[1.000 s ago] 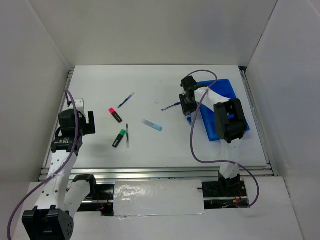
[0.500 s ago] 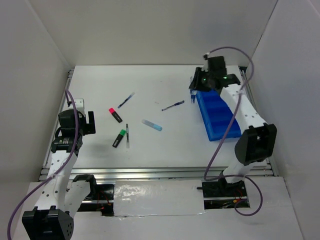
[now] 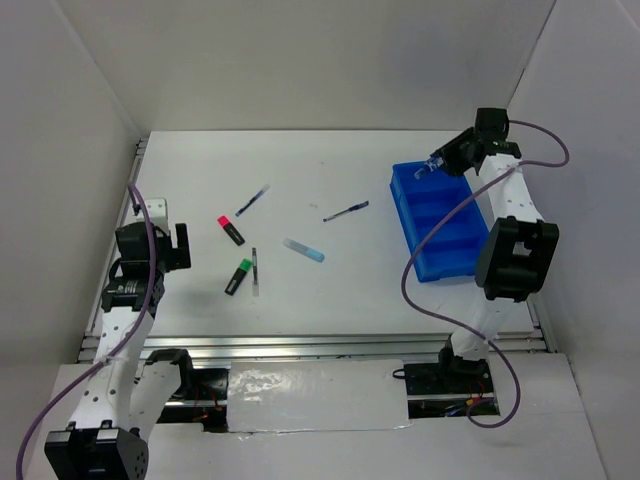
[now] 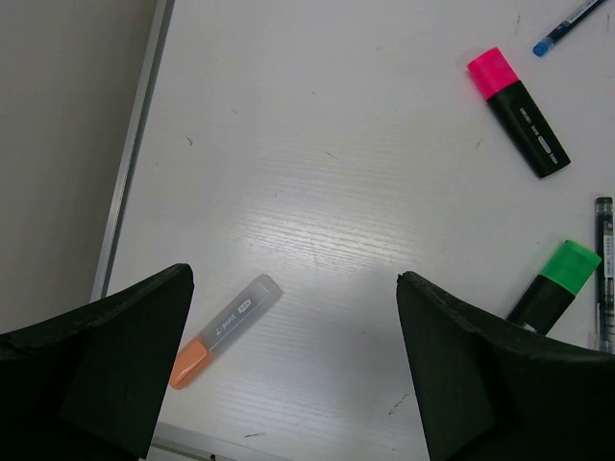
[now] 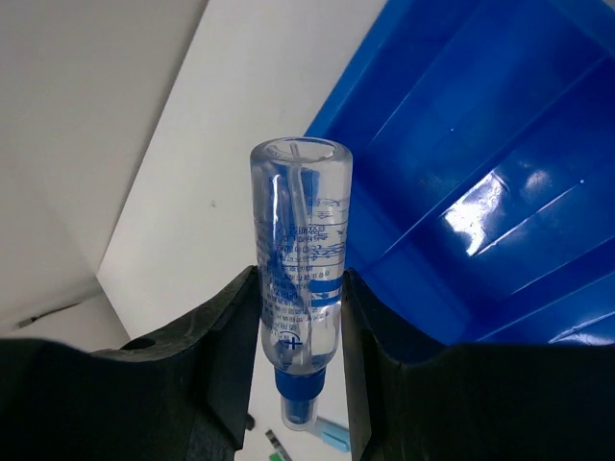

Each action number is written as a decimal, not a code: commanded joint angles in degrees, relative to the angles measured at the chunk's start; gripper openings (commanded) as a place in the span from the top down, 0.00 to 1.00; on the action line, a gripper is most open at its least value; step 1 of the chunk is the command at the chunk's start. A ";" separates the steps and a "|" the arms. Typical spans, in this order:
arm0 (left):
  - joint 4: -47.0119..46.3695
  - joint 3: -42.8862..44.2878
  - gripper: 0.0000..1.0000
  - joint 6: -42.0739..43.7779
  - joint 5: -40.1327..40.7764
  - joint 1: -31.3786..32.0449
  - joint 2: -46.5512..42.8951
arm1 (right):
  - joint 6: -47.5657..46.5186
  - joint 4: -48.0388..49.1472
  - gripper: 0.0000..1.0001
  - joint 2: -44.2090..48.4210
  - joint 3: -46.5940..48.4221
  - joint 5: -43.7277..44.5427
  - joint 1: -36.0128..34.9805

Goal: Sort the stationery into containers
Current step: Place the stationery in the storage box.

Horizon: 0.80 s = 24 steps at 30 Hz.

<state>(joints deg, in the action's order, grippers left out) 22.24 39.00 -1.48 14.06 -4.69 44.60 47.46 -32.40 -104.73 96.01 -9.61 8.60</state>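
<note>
My right gripper [image 5: 300,288] is shut on a clear bottle with a blue cap [image 5: 300,259], held above the far left corner of the blue tray [image 5: 500,192]. From above, that gripper [image 3: 440,163] hovers over the tray's [image 3: 415,250] far end. My left gripper [image 4: 293,279] is open above the table with nothing between its fingers. A grey highlighter with an orange cap [image 4: 226,329] lies just inside its left finger. The pink-capped highlighter [image 3: 231,230], green-capped highlighter [image 3: 238,276], grey pen [image 3: 254,271], light-blue marker [image 3: 303,250] and two blue pens [image 3: 252,200] [image 3: 346,211] lie scattered.
White walls close in the table on three sides. A metal rail [image 3: 300,345] runs along the near edge and another along the left edge [image 4: 130,173]. The right arm's purple cable [image 3: 420,260] loops over the tray.
The right arm has swung from the tray's left side to its far end, carrying the bottle. The left arm and the pens on the table have not moved.
</note>
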 commanded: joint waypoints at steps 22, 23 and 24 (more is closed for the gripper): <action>-5.80 -2.79 0.01 -0.02 5.18 -0.15 -0.83 | 9.49 3.40 0.65 -14.36 9.90 0.38 1.33; -5.98 -2.71 0.01 -0.11 5.18 -0.15 -0.74 | 9.58 3.66 0.57 -14.54 9.81 0.03 1.33; -5.72 -2.62 0.01 -0.28 5.27 -0.15 -0.74 | 9.40 4.01 0.43 -14.80 9.73 -0.32 1.33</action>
<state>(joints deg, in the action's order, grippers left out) 19.22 36.36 -1.56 17.78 -4.69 43.77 56.34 -31.70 -119.44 102.87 -9.52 9.91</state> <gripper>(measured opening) 0.993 0.525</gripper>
